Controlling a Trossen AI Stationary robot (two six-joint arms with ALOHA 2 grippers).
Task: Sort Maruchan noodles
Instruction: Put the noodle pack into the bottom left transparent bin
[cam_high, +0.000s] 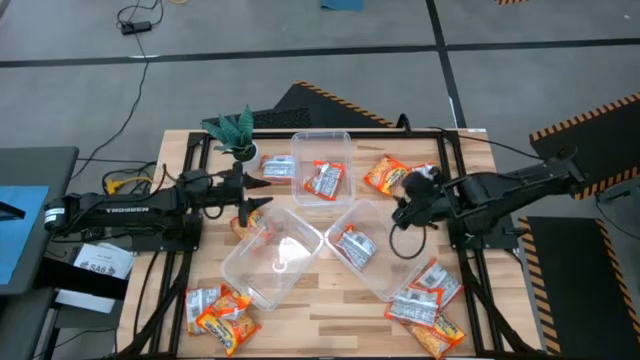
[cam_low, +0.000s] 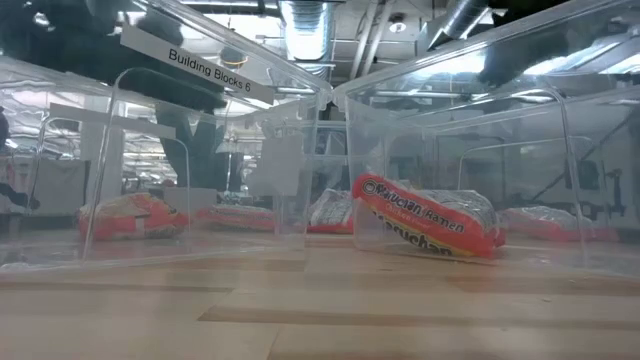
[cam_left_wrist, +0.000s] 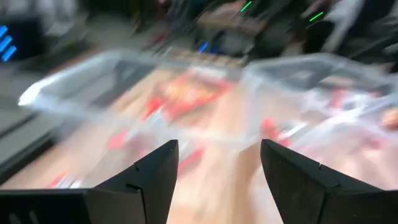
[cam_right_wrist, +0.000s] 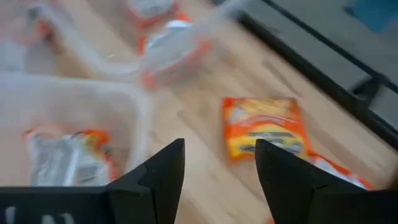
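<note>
Here, noodle packets (cam_high: 425, 312) are kept in heaps at the table's (cam_high: 330, 310) corners while three tubs (cam_high: 268, 255) receive sorted ones; both grippers, left (cam_high: 262, 200) and right (cam_high: 398, 214), are held open and empty.

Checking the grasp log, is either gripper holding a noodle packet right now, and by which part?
No. The left gripper and the right gripper are both open with nothing between their fingers. An orange packet lies on the table beyond the right one.

My two matte black jointed arms: left arm (cam_high: 130, 209) carries white lettering along its link; right arm (cam_high: 520, 186) trails a looped black cable (cam_high: 403, 243). Fingers (cam_left_wrist: 152, 180) are black, angular wedges.
</note>
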